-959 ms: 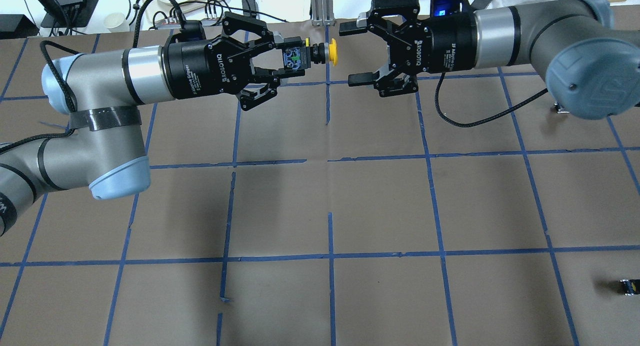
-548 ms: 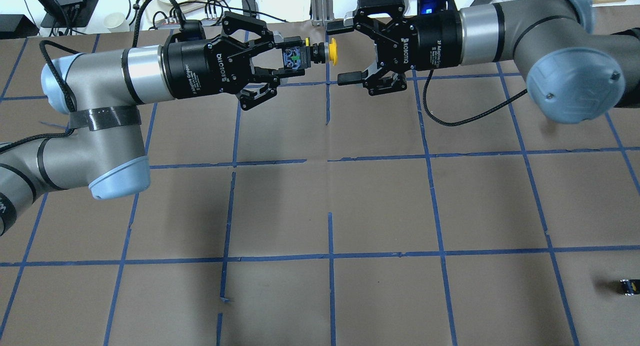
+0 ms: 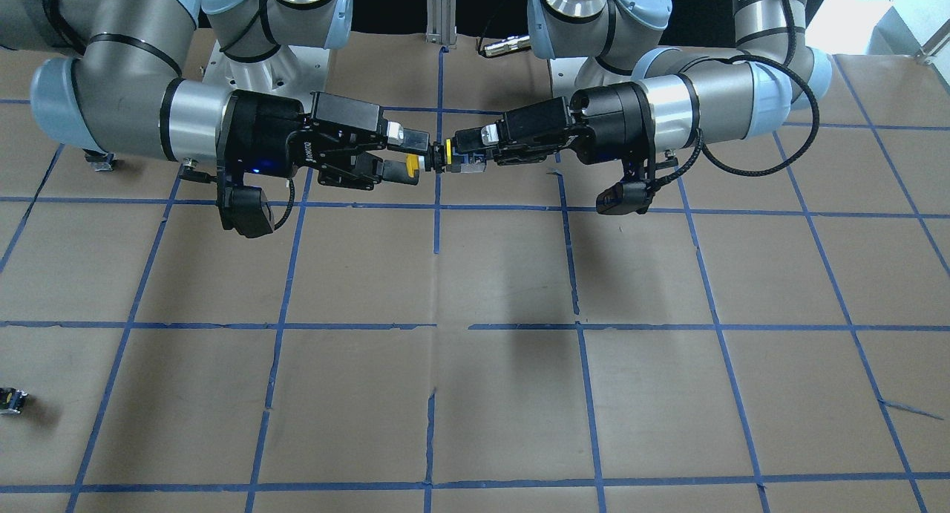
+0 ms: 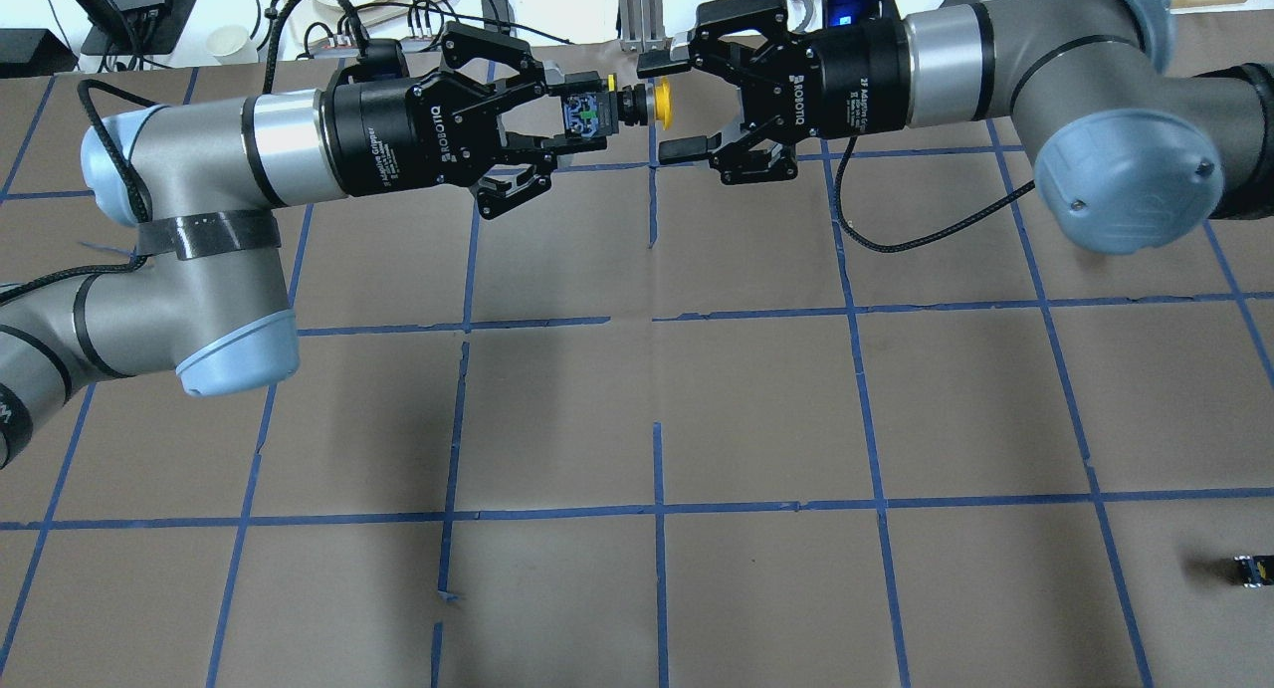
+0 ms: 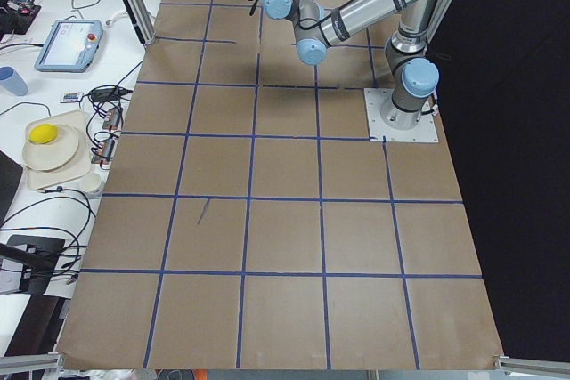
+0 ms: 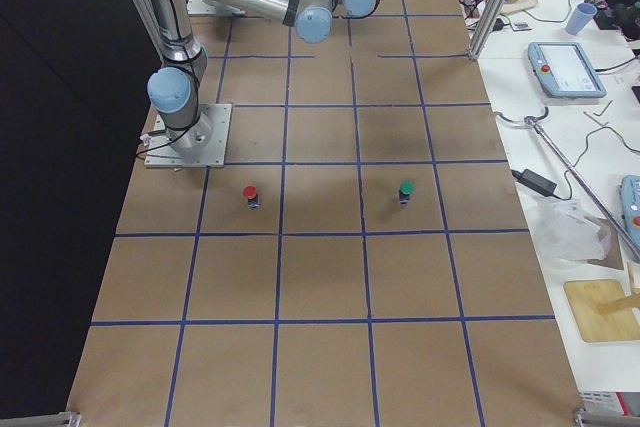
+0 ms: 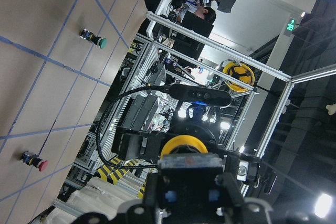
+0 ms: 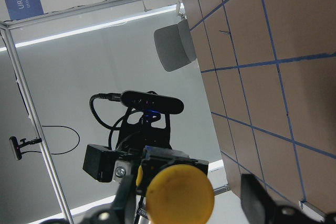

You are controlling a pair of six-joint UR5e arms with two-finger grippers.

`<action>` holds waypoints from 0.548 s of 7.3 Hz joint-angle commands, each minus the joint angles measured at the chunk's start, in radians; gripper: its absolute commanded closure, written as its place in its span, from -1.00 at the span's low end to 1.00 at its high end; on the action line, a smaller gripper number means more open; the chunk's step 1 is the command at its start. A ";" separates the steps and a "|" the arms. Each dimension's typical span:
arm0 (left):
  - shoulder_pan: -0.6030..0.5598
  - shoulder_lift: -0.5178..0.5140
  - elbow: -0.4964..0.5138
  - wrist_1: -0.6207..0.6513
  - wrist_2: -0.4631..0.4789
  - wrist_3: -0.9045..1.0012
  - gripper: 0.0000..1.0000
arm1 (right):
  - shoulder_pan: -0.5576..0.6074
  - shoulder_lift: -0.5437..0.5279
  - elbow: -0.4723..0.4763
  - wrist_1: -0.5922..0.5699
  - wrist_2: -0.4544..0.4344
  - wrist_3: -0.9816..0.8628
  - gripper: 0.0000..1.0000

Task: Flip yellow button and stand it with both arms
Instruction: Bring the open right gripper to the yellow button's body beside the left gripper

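Note:
My left gripper (image 4: 587,114) is shut on the black-and-grey body of the yellow button (image 4: 661,106) and holds it level in the air, cap toward the right arm. My right gripper (image 4: 669,109) is open, with one finger on each side of the yellow cap; I see no contact. In the front-facing view the left gripper (image 3: 469,151) and the right gripper (image 3: 407,153) meet at the button (image 3: 412,168). The cap fills the lower middle of the right wrist view (image 8: 179,191) between the open fingers (image 8: 258,195). It also shows in the left wrist view (image 7: 184,144).
A red-capped button (image 6: 250,194) and a green-capped button (image 6: 406,190) stand on the brown paper with blue tape lines. The black-grey body of one shows at the top view's right edge. Cables and boxes line the far edge (image 4: 328,21).
My right gripper has moved left toward the button, staying open; its fingers now straddle the yellow cap. The left arm and the button have not moved.

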 commanded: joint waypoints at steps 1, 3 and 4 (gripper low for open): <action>0.000 0.001 0.000 0.000 0.000 -0.001 0.71 | -0.001 -0.006 -0.007 0.001 0.005 0.010 0.35; 0.000 0.002 0.001 0.000 0.000 -0.001 0.71 | -0.004 -0.021 -0.007 0.002 -0.004 0.017 0.42; 0.002 0.002 0.003 0.000 0.000 -0.004 0.64 | -0.003 -0.024 -0.007 0.001 -0.003 0.015 0.42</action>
